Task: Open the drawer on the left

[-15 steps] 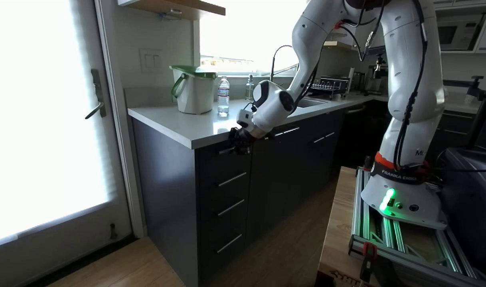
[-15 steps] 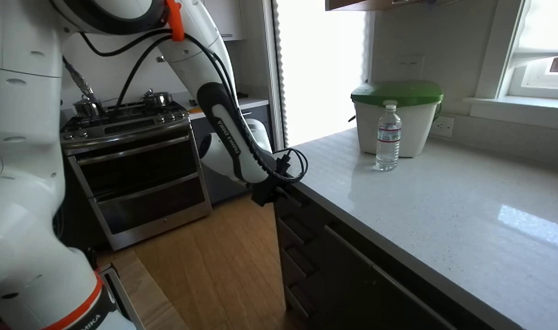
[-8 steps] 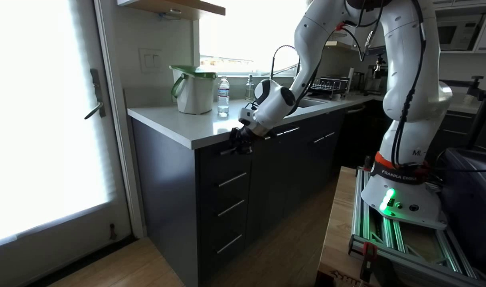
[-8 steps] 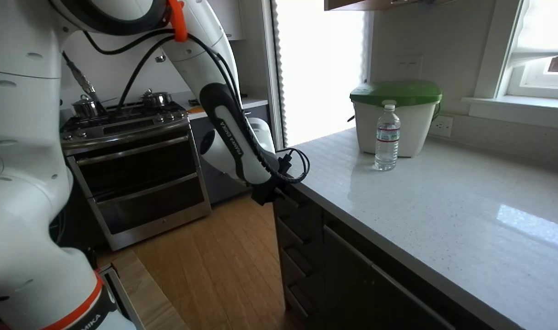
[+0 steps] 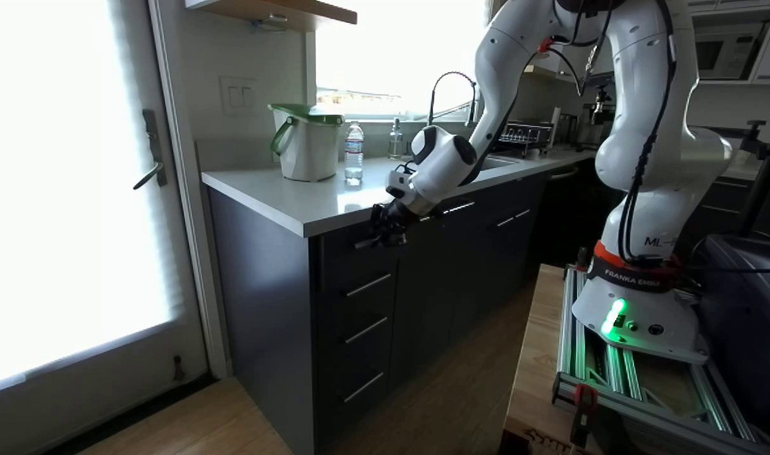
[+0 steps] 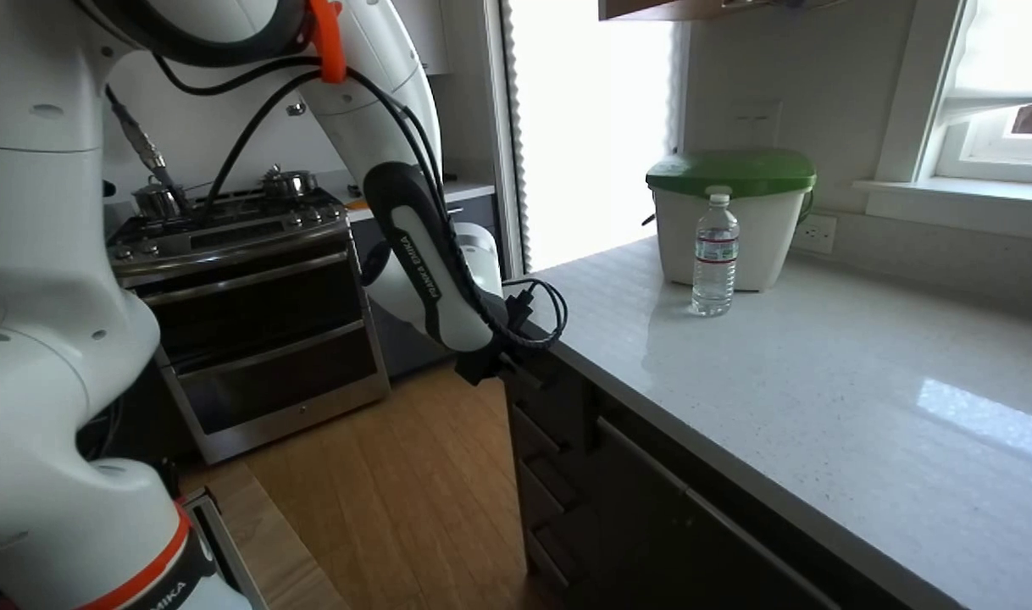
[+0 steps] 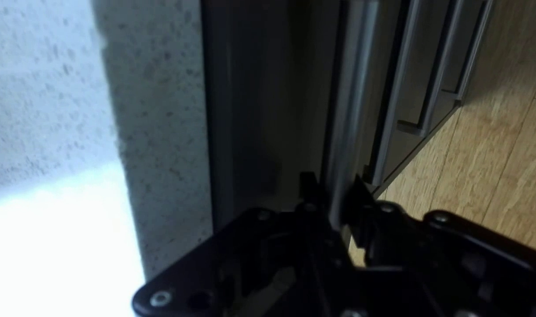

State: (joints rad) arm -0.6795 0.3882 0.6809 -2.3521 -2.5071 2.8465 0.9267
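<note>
The pincer [image 7: 335, 189] is clamped on the handle [image 7: 352, 97] of the top drawer [image 5: 353, 268], slightly out above three more drawers [image 5: 360, 308]. In an exterior view, one lidded bin [image 5: 310, 151], contents hidden, stands left of two bottles [image 5: 354, 157].

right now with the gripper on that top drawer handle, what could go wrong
The gripper might slip along the slim handle if the pull goes sideways. The loose cable loop, which overlaps the countertop in an exterior view, could snag. The drawer, only slightly ajar, may bind if tugged crookedly.
</note>
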